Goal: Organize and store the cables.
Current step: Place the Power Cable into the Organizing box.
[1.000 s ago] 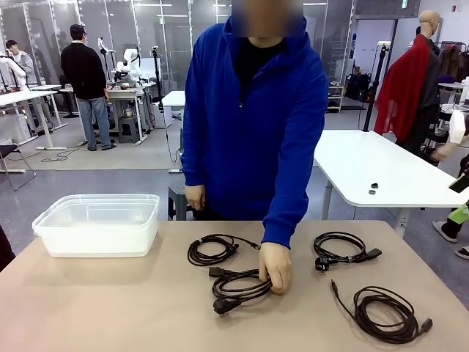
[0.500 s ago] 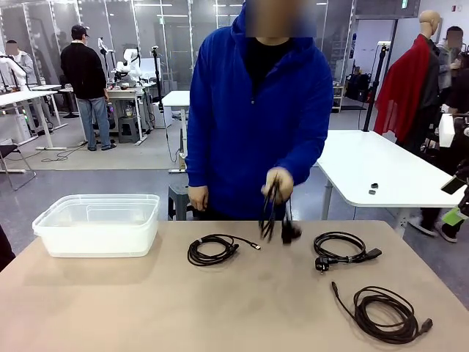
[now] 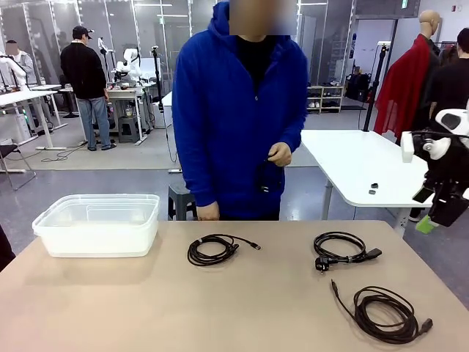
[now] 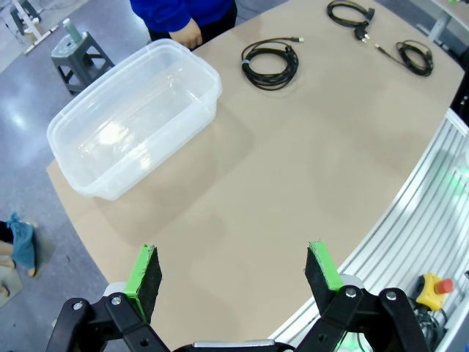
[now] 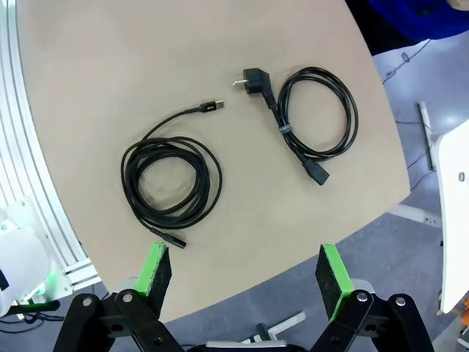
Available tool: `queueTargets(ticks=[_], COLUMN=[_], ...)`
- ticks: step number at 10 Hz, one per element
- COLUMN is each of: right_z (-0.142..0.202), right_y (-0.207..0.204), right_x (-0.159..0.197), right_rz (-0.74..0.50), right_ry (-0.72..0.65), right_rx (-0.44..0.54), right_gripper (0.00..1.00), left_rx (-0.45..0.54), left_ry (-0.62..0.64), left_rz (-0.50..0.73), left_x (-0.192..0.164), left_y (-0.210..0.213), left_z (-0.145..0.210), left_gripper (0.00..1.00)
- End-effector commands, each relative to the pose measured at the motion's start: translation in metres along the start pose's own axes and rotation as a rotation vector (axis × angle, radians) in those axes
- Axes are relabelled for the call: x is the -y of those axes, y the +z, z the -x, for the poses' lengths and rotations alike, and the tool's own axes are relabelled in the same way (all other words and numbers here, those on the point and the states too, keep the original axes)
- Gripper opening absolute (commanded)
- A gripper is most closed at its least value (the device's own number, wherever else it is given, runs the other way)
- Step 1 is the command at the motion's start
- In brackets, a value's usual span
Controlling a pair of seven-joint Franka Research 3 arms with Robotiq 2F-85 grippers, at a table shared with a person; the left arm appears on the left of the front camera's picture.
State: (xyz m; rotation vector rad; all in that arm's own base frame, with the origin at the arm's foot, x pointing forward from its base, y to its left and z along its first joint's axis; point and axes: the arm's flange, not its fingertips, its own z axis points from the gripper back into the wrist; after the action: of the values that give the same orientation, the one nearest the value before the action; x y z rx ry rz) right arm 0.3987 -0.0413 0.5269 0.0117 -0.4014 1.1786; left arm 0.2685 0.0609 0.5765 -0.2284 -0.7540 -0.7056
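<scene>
While far beyond gaping left gripper (image 4: 231, 253) and right gripper (image 5: 242, 251), cables (image 5: 130, 176) on table (image 3: 146, 308).

The desk (image 3: 132, 308) looks like smooth, matt beige laminate. The storage bin (image 3: 95, 236) is translucent, slightly glossy plastic. The cables (image 3: 212, 250) have matt black rubbery sheathing. The person's hoodie (image 3: 227, 110) is soft blue cloth.

The left gripper (image 4: 231, 254) hangs high over the table, jaws spread wide; the right gripper (image 5: 242, 252), equally wide, hangs beyond its right edge.
</scene>
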Motion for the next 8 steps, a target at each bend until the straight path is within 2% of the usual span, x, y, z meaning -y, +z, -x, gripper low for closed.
queueTargets(ticks=[1,4,8], right_z=[-0.007,-0.019,-0.027], right_y=[-0.011,-0.045,-0.058], right_x=[0.016,0.024,0.029], right_rz=[-0.015,-0.071,-0.074], right_ry=[0.057,0.086,0.080], right_rx=[-0.024,-0.054,-0.039], right_gripper=[1.00,1.00,1.00], left_rx=[0.001,0.001,0.001], left_ry=[-0.002,-0.002,-0.002], left_rz=[0.000,0.000,0.000], left_x=[0.000,0.000,0.000], left_y=[0.001,0.001,0.001], left_z=[0.000,0.000,0.000], left_gripper=[1.00,1.00,1.00])
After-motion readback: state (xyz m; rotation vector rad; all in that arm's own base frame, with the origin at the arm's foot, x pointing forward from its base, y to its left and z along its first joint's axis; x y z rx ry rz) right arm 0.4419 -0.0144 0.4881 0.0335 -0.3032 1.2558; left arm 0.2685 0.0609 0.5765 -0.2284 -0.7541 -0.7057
